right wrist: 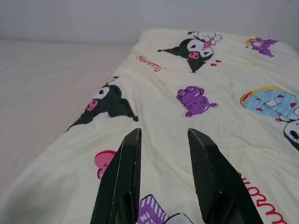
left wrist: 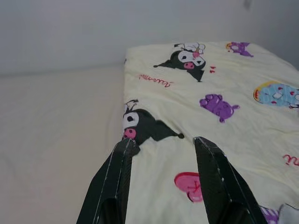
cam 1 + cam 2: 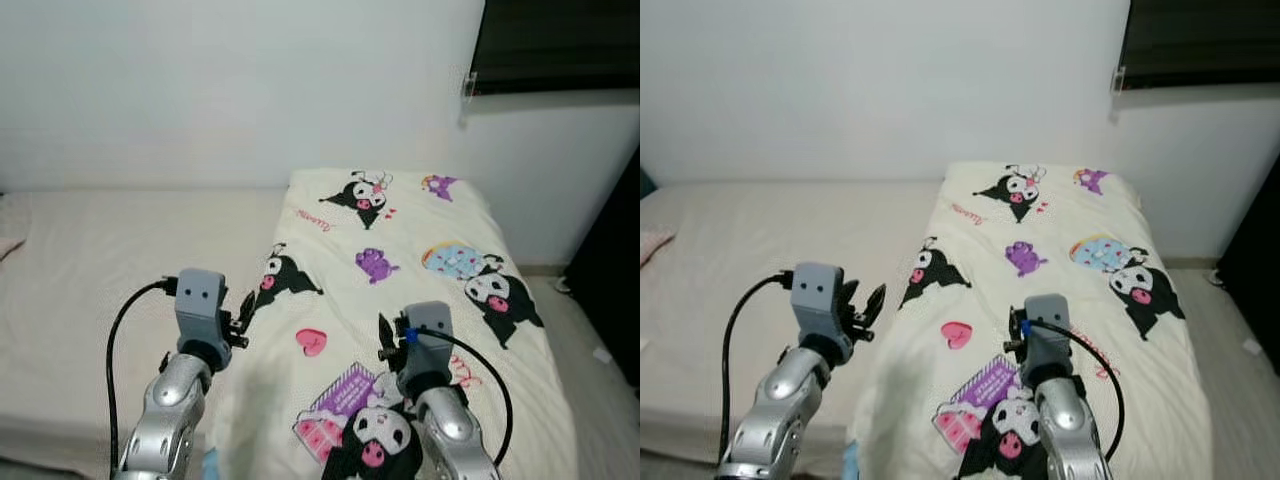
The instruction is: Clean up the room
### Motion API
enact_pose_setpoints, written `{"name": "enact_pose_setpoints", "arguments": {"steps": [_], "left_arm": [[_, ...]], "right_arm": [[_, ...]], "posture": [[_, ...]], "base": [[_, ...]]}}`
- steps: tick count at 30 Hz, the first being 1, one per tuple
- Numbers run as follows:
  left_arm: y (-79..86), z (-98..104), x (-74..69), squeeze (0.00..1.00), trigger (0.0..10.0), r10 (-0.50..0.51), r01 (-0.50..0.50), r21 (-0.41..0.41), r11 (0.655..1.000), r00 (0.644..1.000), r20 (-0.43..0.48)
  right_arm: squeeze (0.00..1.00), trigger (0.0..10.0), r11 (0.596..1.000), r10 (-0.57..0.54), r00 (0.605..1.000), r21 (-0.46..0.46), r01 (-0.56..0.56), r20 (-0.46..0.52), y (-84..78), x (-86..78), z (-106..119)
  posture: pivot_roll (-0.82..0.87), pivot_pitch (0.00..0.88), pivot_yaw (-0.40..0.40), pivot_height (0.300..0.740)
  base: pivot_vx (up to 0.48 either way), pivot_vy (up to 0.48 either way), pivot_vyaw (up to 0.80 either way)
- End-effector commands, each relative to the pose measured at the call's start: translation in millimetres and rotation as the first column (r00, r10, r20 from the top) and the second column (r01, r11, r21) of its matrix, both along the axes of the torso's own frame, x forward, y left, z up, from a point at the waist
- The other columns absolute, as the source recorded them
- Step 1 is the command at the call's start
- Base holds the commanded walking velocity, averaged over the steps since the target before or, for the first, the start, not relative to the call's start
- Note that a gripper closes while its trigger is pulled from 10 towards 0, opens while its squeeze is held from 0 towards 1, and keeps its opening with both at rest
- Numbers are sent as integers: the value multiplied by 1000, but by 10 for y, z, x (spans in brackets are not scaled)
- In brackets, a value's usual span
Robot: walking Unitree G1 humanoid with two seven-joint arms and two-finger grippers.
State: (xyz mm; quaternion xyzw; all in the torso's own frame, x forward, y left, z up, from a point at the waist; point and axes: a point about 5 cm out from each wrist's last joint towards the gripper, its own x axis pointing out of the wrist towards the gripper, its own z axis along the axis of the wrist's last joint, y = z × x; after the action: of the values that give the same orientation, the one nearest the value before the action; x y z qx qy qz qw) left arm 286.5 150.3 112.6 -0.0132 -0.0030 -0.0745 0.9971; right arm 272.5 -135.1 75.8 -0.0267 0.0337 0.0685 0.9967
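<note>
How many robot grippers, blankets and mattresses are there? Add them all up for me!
Grippers: 2, the left gripper and the right gripper, both open
Blankets: 1, the cartoon blanket
Mattresses: 1, the bare mattress
Total: 4

Both silver metal arms are raised forward, side by side and well apart. The left arm's two-fingered black gripper [image 3: 243, 318] reaches out from a grey boxy wrist block [image 3: 199, 302], with a black cable [image 3: 122, 350] looping from the block back down along the forearm; its long black fingers [image 2: 114, 177] stand parted with a clear gap between them. The right arm's two-fingered black gripper [image 1: 161, 172] also has its fingers spread, a black cable [image 3: 490, 370] arcing off its grey wrist housing [image 3: 428, 335].
</note>
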Motion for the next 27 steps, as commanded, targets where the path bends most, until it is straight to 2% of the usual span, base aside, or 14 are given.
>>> {"name": "enact_pose_setpoints", "arguments": {"steps": [1, 14, 27], "left_arm": [[53, -7, -8, 0, 10000, 15, -15, -6, 1000, 1000, -12], [81, 19, 5, 0, 10000, 15, -15, 7, 1000, 1000, -10], [92, 34, 8, 0, 10000, 16, -16, 12, 1000, 1000, 1]], "right_arm": [[0, 10000, 1000, 18, 1000, 2, -18, -23, 38, -18, -36], [0, 10000, 999, 38, 999, 5, -37, -33, 64, -24, -62], [0, 10000, 999, 34, 999, 4, -34, -20, 44, -21, -51]], "posture": [[49, 21, 40, 740], [52, 21, 41, 740], [54, 24, 39, 740]], "base": [[0, 0, 0], [0, 0, 0], [0, 349, 0]]}}
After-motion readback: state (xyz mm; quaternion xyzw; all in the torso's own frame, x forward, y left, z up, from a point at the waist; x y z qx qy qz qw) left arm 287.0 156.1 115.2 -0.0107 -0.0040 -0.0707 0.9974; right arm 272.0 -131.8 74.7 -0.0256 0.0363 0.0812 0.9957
